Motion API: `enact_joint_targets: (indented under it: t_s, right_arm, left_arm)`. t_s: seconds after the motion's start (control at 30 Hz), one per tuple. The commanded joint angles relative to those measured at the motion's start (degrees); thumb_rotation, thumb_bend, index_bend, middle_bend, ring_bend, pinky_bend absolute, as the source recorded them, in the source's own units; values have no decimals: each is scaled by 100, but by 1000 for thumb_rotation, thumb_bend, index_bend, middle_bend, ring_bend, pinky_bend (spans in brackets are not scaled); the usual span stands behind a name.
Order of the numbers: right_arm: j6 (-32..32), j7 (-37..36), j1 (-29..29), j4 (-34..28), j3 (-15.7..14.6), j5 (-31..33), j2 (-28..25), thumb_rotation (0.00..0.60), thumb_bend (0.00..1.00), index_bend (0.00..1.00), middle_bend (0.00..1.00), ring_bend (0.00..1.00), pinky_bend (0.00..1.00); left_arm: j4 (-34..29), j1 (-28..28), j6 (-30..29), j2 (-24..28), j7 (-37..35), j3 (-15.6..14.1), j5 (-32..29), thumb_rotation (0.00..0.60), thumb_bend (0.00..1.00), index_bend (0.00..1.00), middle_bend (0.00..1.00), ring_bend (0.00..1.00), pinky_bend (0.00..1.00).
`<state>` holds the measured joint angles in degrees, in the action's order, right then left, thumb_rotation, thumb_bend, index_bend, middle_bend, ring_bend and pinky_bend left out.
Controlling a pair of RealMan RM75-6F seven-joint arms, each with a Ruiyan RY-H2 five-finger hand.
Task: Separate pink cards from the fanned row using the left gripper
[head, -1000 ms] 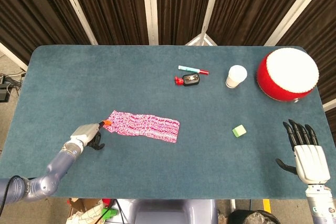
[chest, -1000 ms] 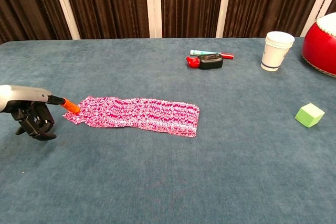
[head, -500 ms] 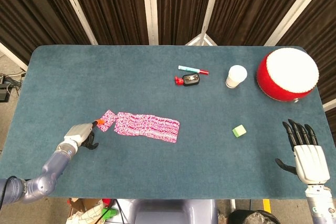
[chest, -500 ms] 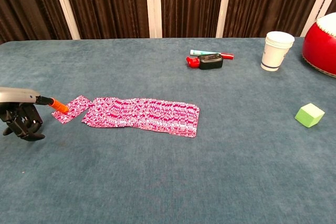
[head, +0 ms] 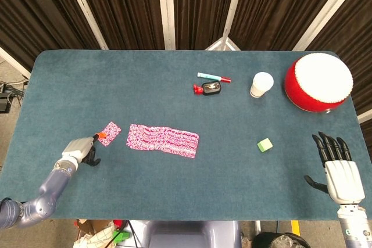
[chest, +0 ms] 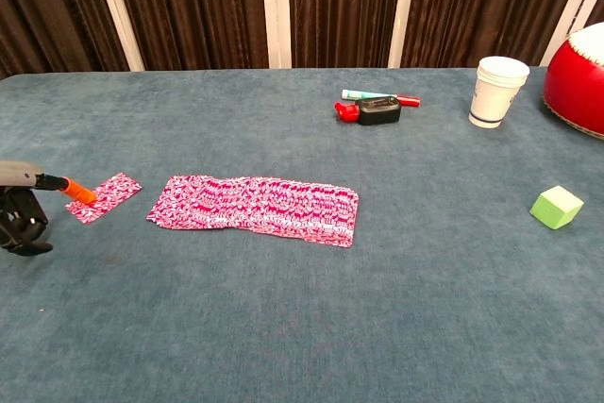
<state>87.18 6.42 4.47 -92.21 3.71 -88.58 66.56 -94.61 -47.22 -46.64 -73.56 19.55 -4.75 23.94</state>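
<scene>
A blue carpeted counter (head: 145,85) stood before dark curtains. Left of centre in the head view lay the fanned row (head: 163,139) of pink patterned cards, overlapping in a band that slanted slightly down to the right. One single card (head: 108,132) lay apart from the row's left end, with a clear strip of blue between them. On that card's lower left corner rested the orange tip (head: 101,135) of one extended finger of the left hand (head: 78,151), low at the left of the frame; the rest of its fingers were curled under and grasped nothing.

The step in hand looked like sliding cards off the row one at a time. To do it well, the tip should probably press lightly and flat, so the card drags over the nap without buckling, and it should lift straight up before reaching back. On the next reach it would be best to land only on the exposed end card, near its outer edge, since touching farther in could pull several cards or skew the fan.

The right hand (head: 337,166) lay at the lower right, fingers spread and released, holding nothing. Well apart, toward the upper right, were a green block (head: 265,144), a paper cup (head: 262,84), a red drum (head: 318,82), a marker (head: 214,77) and a small black and red gadget (head: 208,89).
</scene>
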Motion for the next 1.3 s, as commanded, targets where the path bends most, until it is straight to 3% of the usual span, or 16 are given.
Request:
enact_joint_targets:
  t_s: [0.03, 0.77, 1.1, 1.3]
  right_arm:
    - [0, 7, 3, 2, 1, -3, 0, 600, 128, 30, 71, 96, 71]
    - [-20, 46, 12, -19, 4, 12, 6, 600, 128, 30, 71, 96, 71]
    - [-8, -9, 10, -23, 12, 15, 7, 600, 128, 30, 71, 96, 71]
    - [-23, 34, 22, -48, 11, 8, 17, 600, 128, 31, 71, 96, 72]
  left_arm:
    - [29, 16, 29, 30, -7, 3, -37, 600, 492, 133, 717, 590, 683]
    - [-232, 52, 126, 308, -15, 115, 106, 600, 491, 132, 714, 590, 683]
    - [-1051, -10, 53, 1106, 4, 80, 17, 600, 491, 133, 714, 590, 684]
    - [-1240, 127, -118, 1154, -372, 373, 389, 600, 491, 132, 724, 590, 684]
